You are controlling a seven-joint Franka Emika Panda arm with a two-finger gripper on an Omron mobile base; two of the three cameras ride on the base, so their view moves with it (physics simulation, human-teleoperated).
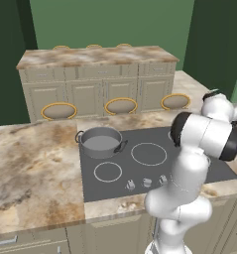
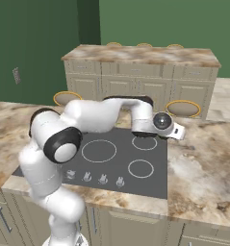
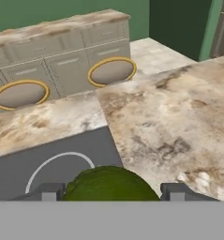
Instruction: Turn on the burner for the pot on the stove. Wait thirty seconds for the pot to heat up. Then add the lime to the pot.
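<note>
One lime (image 3: 108, 183) sits between your gripper's (image 3: 109, 191) fingertips (image 3: 48, 192) in the hand view, dark green and round; the jaws stand at its sides and appear closed on it. The pot (image 1: 100, 141) stands far to the gripper's left, on the stove's (image 1: 154, 171) rear left ring, well apart from the hand (image 2: 165, 125), which hovers over the stove's right edge beside the counter (image 2: 203, 163). The step in hand is judged to be carrying the lime to the pot. Keep the grip firm and the wrist level. Travel left above the pot's rim height, centre over its mouth, then lower before release so the lime cannot bounce out. Whether the burner is lit cannot be told.
</note>
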